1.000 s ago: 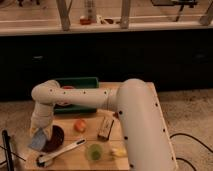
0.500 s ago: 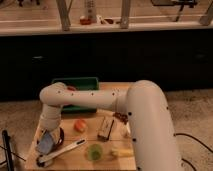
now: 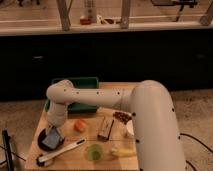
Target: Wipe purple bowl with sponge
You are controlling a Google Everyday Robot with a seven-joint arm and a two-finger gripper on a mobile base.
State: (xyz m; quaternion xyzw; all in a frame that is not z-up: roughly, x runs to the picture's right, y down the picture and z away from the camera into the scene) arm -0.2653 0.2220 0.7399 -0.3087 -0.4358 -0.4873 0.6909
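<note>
Pressure ought to be light and circular, since the tool holds the sponge inside the purple bowl on the counter.

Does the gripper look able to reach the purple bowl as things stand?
Probably yes. The gripper hangs directly over the purple bowl, with the sponge in its grip against the bowl. Nothing sits between them; the brush lies beside the bowl.
</note>
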